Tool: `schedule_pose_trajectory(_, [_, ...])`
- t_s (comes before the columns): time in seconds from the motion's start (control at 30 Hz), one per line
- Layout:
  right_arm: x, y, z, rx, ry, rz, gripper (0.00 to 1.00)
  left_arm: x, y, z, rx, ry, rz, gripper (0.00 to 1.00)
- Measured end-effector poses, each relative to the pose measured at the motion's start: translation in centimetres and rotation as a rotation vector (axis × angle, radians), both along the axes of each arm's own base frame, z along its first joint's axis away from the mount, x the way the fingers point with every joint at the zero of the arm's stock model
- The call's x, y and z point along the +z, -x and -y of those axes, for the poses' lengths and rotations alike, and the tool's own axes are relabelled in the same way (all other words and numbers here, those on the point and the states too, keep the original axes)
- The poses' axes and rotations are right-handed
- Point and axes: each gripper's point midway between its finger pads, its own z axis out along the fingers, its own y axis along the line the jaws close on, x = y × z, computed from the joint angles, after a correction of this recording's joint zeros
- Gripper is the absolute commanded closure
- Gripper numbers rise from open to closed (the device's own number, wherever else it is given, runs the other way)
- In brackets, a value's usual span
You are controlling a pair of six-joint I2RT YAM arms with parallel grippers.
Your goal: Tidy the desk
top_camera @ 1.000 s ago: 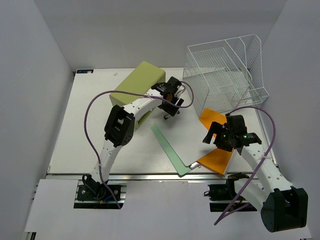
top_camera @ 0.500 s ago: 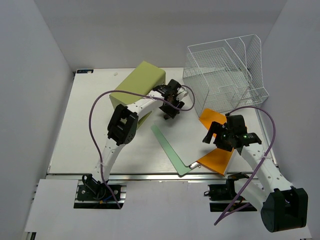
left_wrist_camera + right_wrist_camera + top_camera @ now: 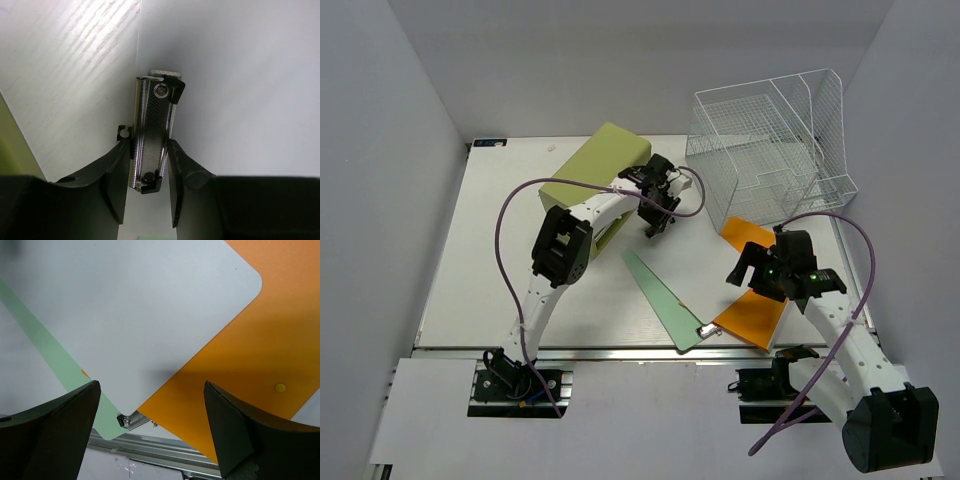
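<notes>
The large white rectangular table (image 3: 490,260) fills the middle of the top view, and its silver aluminium rail (image 3: 620,352) is seen along the near edge. Near the far edge, a little left of the middle, an olive-green metal box (image 3: 590,170) is placed on it.

Just to the right of this box the left claw (image 3: 655,212) is pointed down at the table. In the left wrist view its fingers (image 3: 117,175) are seen narrow, pressed on both long sides of a silver metal clip with black corners (image 3: 152,125). The clip is lying on the edge of a smooth white sheet (image 3: 240,75), which is hard to tell from the table in the top view.

Toward the near edge, in the middle, a flat pale green board (image 3: 655,285) is laid slantwise, with a small metal clip (image 3: 703,330) at its near end, close to the rail. A white sheet with rounded corners (image 3: 125,315) is lying over it, and also over a flat orange sheet (image 3: 752,318) to its right.

The right claw (image 3: 748,275) is held above the orange sheet with its fingers (image 3: 50,425) wide apart, and nothing is between them.

At the far right corner a white wire tray rack (image 3: 770,140) is standing.
</notes>
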Motion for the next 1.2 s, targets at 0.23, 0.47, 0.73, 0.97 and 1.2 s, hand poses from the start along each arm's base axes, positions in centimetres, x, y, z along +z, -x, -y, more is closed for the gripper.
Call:
schedule_pose_trajectory(0.23, [0.4,-0.1,0.0,0.001,-0.001,0.021,0.11,0.1,-0.5,-0.4,0.002,-0.005,0.013,0.78])
schedule_pose_trajectory(0.47, [1.3,-0.1,-0.6,0.060,-0.018,0.070,0.11,1.2,0.3,-1.5,0.011,-0.054,0.038,0.80])
schedule_pose_trajectory(0.73, [4.8,-1.3,-1.7,0.198,-0.029,0.245,0.11,10.8,2.0,-1.8,-0.011,-0.060,0.249,0.81])
schedule_pose_trajectory(0.97, [9.4,-4.3,-3.5,0.345,-0.039,0.465,0.11,18.4,4.1,-2.2,-0.045,-0.012,0.409,0.82])
schedule_pose_trajectory(1.2, [19.1,-10.4,-5.3,0.436,-0.020,0.662,0.11,21.0,4.2,-3.7,-0.046,-0.057,0.500,0.82])
